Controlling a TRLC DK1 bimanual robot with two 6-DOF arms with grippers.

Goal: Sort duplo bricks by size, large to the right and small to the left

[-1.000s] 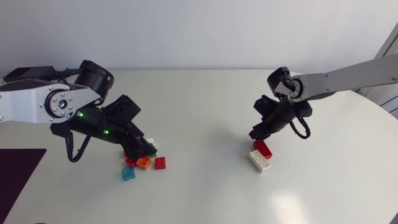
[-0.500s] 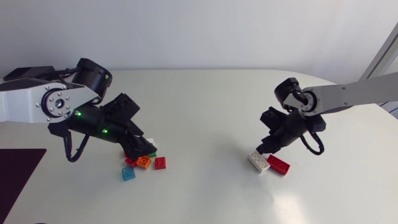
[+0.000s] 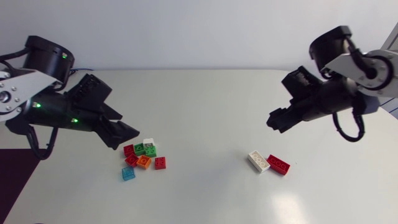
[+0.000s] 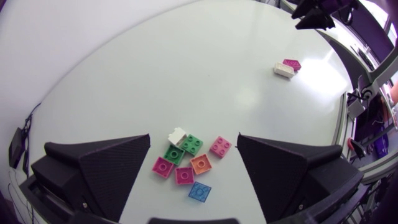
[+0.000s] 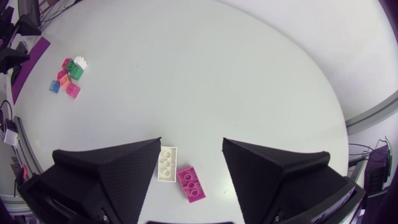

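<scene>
Several small square bricks (image 3: 143,158) lie clustered left of the table's middle: red, green, orange, white and a blue one (image 3: 128,173). My left gripper (image 3: 126,138) hangs open just left of and above them; in its wrist view the cluster (image 4: 189,163) lies below the open left gripper (image 4: 194,140). Right of the middle, a long white brick (image 3: 259,160) and a long red brick (image 3: 278,164) lie side by side. Above them my right gripper (image 3: 275,123) is open and empty. The white brick (image 5: 166,163) and red brick (image 5: 191,183) show below the right gripper (image 5: 191,143).
A dark purple mat (image 3: 15,171) lies at the table's front left edge. Bare tabletop (image 3: 205,124) stretches between the two brick groups and in front of them.
My right gripper set the red long brick down beside the white one, opened, and rose away to the right. My left arm pulled back to the left, off the small bricks.
</scene>
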